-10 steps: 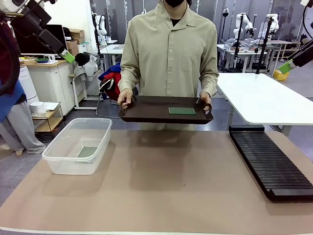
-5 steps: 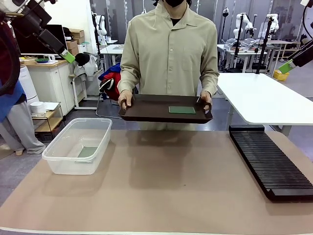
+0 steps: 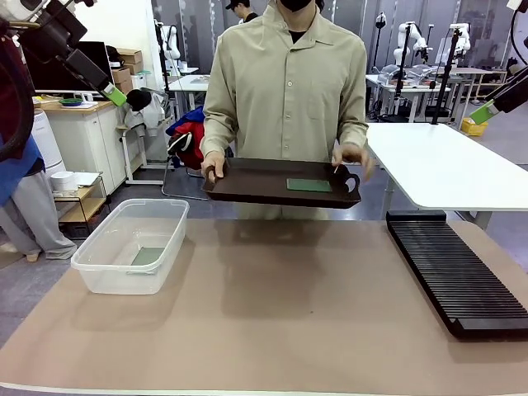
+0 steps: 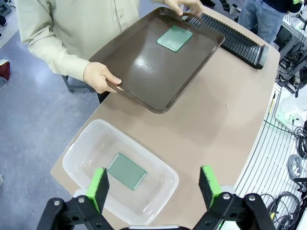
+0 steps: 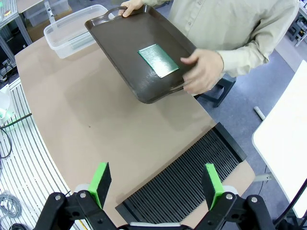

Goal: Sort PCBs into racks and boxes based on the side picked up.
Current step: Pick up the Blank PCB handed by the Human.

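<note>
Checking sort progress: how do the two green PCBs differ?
The tray PCB lies on a brown tray; the tub PCB lies in a clear tub. The tray PCB is held aloft by the person; the tub PCB sits at table level. Both lie flat, green, rectangular.

On the bench (image 3: 289,318), a tub (image 3: 111,279) sits at the left with one circuit board (image 3: 148,256) lying flat inside it. A rack (image 3: 454,272) lies along the right side. Behind the bench a person (image 3: 285,82) holds a tray (image 3: 247,183) over the far edge, and another circuit board (image 3: 309,185) lies on the tray's right half.
</note>
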Tool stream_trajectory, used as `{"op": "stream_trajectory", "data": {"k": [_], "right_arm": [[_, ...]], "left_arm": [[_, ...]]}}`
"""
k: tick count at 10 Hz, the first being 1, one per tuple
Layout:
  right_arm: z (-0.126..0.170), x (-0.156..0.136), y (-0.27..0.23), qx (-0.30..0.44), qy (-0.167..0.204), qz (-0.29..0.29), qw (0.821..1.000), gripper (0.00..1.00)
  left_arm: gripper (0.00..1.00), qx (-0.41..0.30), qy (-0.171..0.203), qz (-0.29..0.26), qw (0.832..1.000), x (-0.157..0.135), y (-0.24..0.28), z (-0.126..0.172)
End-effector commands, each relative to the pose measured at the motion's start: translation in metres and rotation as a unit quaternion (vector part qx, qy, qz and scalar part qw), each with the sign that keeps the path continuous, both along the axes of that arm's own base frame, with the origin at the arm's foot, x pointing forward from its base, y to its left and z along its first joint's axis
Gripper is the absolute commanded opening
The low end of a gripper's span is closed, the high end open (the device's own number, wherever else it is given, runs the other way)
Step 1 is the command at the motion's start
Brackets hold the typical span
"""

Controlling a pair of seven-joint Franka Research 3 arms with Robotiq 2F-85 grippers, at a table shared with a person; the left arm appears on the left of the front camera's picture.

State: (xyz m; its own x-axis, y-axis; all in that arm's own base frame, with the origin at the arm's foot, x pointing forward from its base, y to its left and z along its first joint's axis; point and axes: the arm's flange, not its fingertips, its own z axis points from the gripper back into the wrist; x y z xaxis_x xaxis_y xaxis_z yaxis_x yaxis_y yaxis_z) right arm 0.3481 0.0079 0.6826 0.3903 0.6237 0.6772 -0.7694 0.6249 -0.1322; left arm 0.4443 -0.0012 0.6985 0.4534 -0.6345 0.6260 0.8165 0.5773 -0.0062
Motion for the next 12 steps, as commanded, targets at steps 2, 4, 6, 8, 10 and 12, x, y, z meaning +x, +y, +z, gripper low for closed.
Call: {"op": "stream_trajectory", "data": {"k": [2, 4, 6, 8, 10, 12], "right_arm": [[-0.0005, -0.0002, -0.0004, 0.000, 0.001, 0.001, 1.000, 1.00], [-0.0005, -0.0002, -0.0004, 0.000, 0.001, 0.001, 1.000, 1.00], [-0.0005, -0.0002, -0.0004, 0.000, 0.001, 0.001, 1.000, 1.00], [-0.0005, -0.0002, -0.0004, 0.000, 0.001, 0.001, 1.000, 1.00], [-0.0005, -0.0002, -0.0004, 0.000, 0.001, 0.001, 1.000, 1.00], [-0.0005, -0.0002, -0.0004, 0.000, 0.001, 0.001, 1.000, 1.00]], "left_arm": [[1.00, 0.001, 0.002, -0.002, 1.000, -0.0014, -0.0011, 0.0000], [1.00, 0.001, 0.002, -0.002, 1.000, -0.0014, -0.0011, 0.0000], [1.00, 0.001, 0.002, -0.002, 1.000, -0.0014, -0.0011, 0.0000], [1.00, 0.001, 0.002, -0.002, 1.000, -0.0014, -0.0011, 0.0000], [1.00, 0.001, 0.002, -0.002, 1.000, -0.0014, -0.0011, 0.0000], [1.00, 0.001, 0.002, -0.002, 1.000, -0.0014, -0.0011, 0.0000]]}}
